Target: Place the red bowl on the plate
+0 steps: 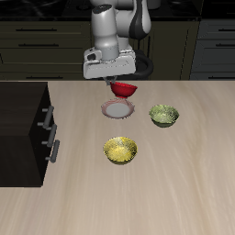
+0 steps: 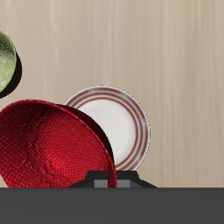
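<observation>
The jaws (image 1: pixel 126 83) grip the red bowl (image 1: pixel 124 90) by its rim and hold it up in the air, tilted. In the exterior view the bowl hangs just above the plate (image 1: pixel 117 110), toward the plate's one o'clock edge. The plate lies flat on the tabletop (image 1: pixel 184 184). The green bowl (image 1: pixel 164 115) sits near the plate at three o'clock, and the yellow bowl (image 1: pixel 120 150) sits near it at six o'clock.

In the wrist view the red bowl (image 2: pixel 52 144) covers part of the plate (image 2: pixel 118 122), so it is not over the middle yet.

To do this step well, I think the arm should slide the bowl over the plate's middle first. Then it should go down slowly and let go only when the bowl's bottom touches the plate. Dropping it from high up could make it roll off.
</observation>
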You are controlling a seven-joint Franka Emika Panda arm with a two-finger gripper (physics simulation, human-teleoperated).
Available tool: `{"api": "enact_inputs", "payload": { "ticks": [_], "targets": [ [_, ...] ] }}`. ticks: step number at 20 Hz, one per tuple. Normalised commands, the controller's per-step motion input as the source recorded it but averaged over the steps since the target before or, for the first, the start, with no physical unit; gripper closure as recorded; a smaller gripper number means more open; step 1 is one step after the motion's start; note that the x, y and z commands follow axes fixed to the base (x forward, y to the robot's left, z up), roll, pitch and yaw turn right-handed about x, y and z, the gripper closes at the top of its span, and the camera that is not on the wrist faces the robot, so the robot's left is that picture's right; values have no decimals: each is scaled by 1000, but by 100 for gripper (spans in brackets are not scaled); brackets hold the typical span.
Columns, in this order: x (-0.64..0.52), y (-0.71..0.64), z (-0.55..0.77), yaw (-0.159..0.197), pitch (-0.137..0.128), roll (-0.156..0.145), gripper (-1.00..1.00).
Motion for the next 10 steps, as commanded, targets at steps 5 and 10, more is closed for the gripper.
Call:
{"api": "enact_inputs", "payload": {
  "ticks": [5, 10],
  "targets": [
    [-6, -10, -127, -8, 20, -12, 100],
    [20, -7, -145, 0, 24, -11, 100]
  ]
}}
